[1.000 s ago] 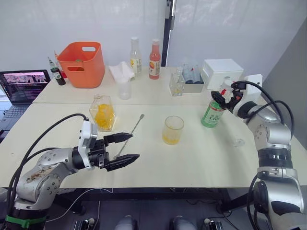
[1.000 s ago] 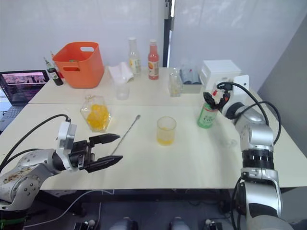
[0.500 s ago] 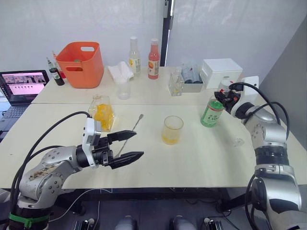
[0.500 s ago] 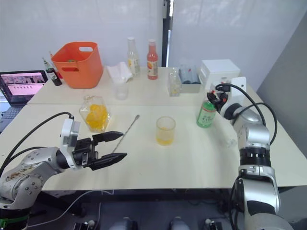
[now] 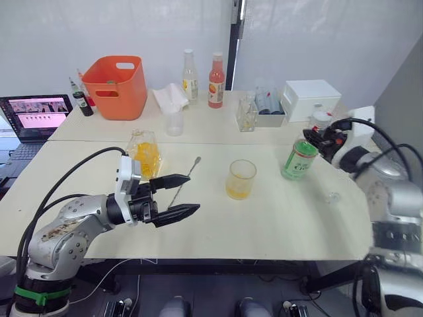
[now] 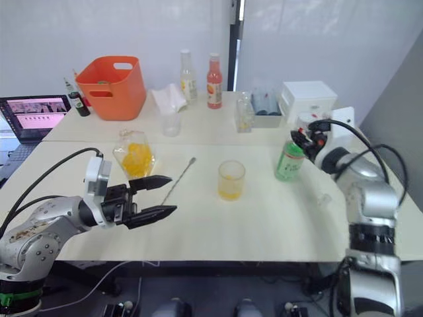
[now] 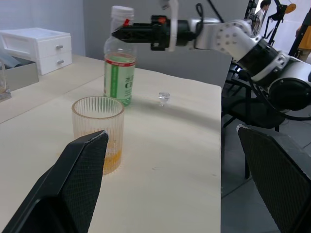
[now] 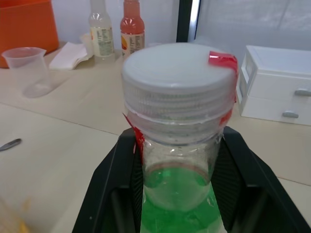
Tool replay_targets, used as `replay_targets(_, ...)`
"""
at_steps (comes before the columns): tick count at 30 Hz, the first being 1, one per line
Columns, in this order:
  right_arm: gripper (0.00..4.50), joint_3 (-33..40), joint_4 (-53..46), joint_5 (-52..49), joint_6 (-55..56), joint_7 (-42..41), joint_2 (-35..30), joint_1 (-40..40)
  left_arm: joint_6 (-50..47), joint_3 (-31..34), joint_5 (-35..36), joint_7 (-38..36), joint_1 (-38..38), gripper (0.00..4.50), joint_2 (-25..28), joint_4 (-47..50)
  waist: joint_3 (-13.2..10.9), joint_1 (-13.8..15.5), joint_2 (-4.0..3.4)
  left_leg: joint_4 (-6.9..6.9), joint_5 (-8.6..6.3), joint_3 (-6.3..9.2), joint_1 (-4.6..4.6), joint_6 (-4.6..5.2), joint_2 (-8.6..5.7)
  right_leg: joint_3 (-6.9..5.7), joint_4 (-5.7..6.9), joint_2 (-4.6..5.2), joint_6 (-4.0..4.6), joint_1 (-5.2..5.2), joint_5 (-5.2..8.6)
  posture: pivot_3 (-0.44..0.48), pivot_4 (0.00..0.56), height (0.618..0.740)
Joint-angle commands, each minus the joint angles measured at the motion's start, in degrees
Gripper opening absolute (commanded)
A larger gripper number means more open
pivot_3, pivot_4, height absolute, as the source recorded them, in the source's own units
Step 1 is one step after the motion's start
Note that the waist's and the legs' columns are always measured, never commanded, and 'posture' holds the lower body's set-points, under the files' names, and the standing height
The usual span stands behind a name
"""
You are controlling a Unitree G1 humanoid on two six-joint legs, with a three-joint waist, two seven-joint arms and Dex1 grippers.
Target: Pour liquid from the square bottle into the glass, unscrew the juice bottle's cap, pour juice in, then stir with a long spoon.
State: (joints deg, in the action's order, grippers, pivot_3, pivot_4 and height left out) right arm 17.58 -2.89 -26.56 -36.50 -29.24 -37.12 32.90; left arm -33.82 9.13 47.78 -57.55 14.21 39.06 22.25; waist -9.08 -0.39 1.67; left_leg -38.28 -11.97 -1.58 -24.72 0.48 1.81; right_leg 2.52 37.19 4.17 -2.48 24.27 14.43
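Open tabletop (image 5: 284,218) beside glass (image 5: 240,179)

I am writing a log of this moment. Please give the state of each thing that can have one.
Squat clear square bottle: upright, orange-yellow liquid inside.
Ribbed clear glass: upright, little orange liquid at bottom.
Tall green juice bottle: upright, white cap on.
Left gripper: open, empty.
Right gripper: fingers around the bottle's neck.

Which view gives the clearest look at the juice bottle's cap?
The right wrist view: the cap is close up, still on the juice bottle, with its red mark visible and the right hand's fingers on either side of the neck. The left wrist view shows it small from the side; both eye views show it tiny.
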Motion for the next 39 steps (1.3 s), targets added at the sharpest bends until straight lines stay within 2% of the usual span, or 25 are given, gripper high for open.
replay_targets(1,1.37,6.1,-16.3,-10.4,-7.0,-1.2,-2.5,-2.4,0.6,0.1,0.0,-1.8,1.2,4.50,1.0,-0.4,0.0,-0.2,0.00,0.00,0.00,0.00,0.01,0.00,0.00,0.00,0.00,0.00,0.00,-0.01,0.00,0.000,0.150,0.715)
replay_targets(6,1.37,7.2,-28.6,-24.1,-14.1,-2.5,-3.1,-5.7,1.1,0.0,-0.8,-4.1,2.0,4.50,1.9,-2.3,0.0,-0.9,-0.01,0.00,0.00,0.00,0.11,0.00,0.10,0.05,0.00,-0.19,0.01,-0.05,-0.01,0.000,0.150,0.715)
replay_targets(11,1.37,-1.5,-36.1,-31.1,-15.5,0.5,1.8,-4.7,2.0,-0.7,-2.4,-6.4,3.0,4.50,3.0,-4.4,0.0,-0.7,-0.01,0.00,0.00,0.00,0.11,0.00,0.11,0.05,-0.02,-0.23,0.02,-0.06,-0.01,0.000,0.150,0.715)
replay_targets(17,1.37,-15.5,-36.4,-22.9,-11.5,-0.6,5.5,-4.4,2.1,-1.2,-3.3,-7.7,3.6,4.50,3.2,-4.4,0.0,-0.1,0.01,-0.02,0.00,0.02,0.06,-0.01,0.05,0.01,-0.05,-0.17,0.01,-0.06,-0.01,0.000,0.150,0.715)
replay_targets(22,1.37,-21.4,-31.9,-15.0,-4.8,-5.6,6.0,-4.3,2.5,-2.0,-4.1,-8.8,3.3,4.50,3.4,-3.5,0.0,-0.2,0.02,-0.03,0.01,0.02,0.03,0.00,0.01,-0.01,-0.07,-0.12,-0.02,-0.04,-0.03,0.000,0.150,0.715)
replay_targets(25,1.37,-23.4,-27.9,-10.5,0.2,-9.8,5.2,-3.5,3.2,-2.4,-5.2,-9.7,3.3,4.50,3.6,-3.9,0.0,-0.2,0.02,-0.04,0.01,0.02,0.05,-0.01,0.02,-0.01,-0.06,-0.16,-0.02,-0.05,-0.03,0.000,0.150,0.715)
replay_targets(31,1.37,-23.3,-24.2,-7.9,3.4,-15.9,3.4,-2.9,3.7,-2.6,-5.6,-10.4,3.4,4.50,3.7,-4.4,0.0,-0.3,0.02,-0.03,0.01,0.02,0.04,-0.01,0.04,0.00,-0.06,-0.17,-0.02,-0.04,-0.03,0.000,0.150,0.715)
replay_targets(39,1.37,-23.6,-23.2,-6.1,4.6,-16.8,3.8,-5.4,4.8,-3.3,-7.2,-10.6,3.7,4.50,3.2,-5.2,0.0,-0.3,0.02,-0.03,0.01,0.02,0.05,-0.01,0.05,0.00,-0.06,-0.17,-0.02,-0.04,-0.03,0.000,0.150,0.715)
